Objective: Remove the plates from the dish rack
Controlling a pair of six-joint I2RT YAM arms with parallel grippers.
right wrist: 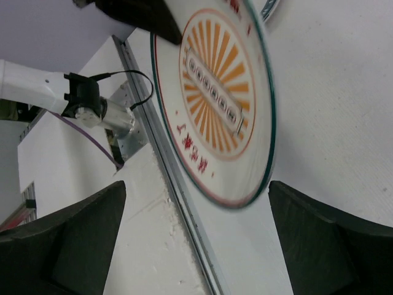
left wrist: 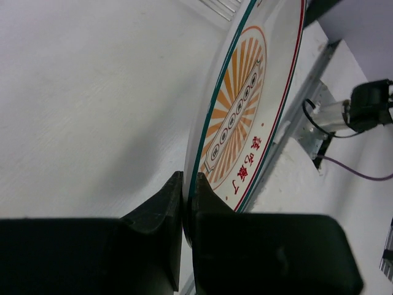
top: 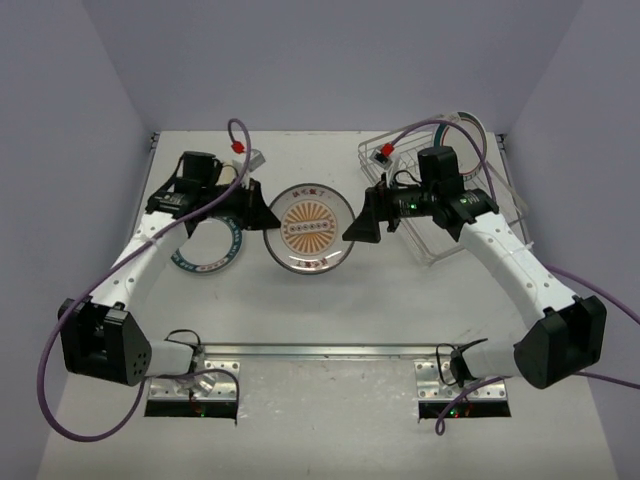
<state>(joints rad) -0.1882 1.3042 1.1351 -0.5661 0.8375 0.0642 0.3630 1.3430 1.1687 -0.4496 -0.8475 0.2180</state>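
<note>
A white plate with an orange sunburst and a green-and-red rim (top: 308, 230) is held at the table's middle, between both arms. My left gripper (top: 262, 212) is shut on its left rim; in the left wrist view both jaws pinch the rim (left wrist: 189, 203) of the plate (left wrist: 245, 117). My right gripper (top: 360, 228) is wide open just off the plate's right edge; in the right wrist view the plate (right wrist: 212, 98) hangs ahead of the empty open gripper (right wrist: 196, 246). The wire dish rack (top: 437, 258) stands at the back right, behind the right arm.
A second plate with a dark green rim (top: 205, 250) lies flat on the table under the left arm. A curved plate rim (top: 468, 120) shows at the rack's far end. A metal rail (top: 320, 350) runs along the near edge by the arm bases.
</note>
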